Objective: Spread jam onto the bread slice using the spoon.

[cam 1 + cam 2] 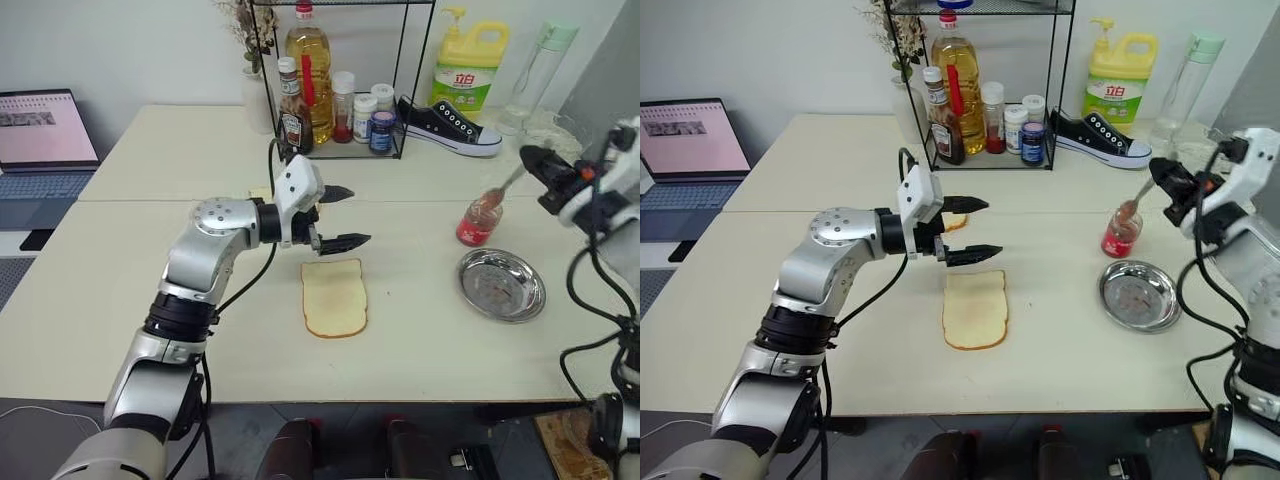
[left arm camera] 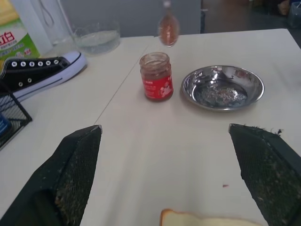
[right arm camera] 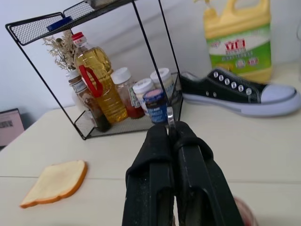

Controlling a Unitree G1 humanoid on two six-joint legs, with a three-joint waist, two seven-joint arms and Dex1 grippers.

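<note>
While the right claw (image 1: pixel 533 160) pinches a slim silver metal spoon (image 1: pixel 503 189) over the small clear glass jam jar (image 1: pixel 480 219) at right, the wide-spread left claw (image 1: pixel 338 217) hovers above the pale, tan-crusted bread slice (image 1: pixel 334 297) at centre.

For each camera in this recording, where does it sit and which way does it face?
Head views (a stereo pair): look forward and down over the table, showing both arms, the bread slice and the jam jar.
Left wrist view: looks along the open left hand toward the jar, the loaded spoon and a steel dish.
Right wrist view: looks along the shut right hand toward a wire rack and a sneaker.
Shared: both wrist views show the sneaker.
</note>
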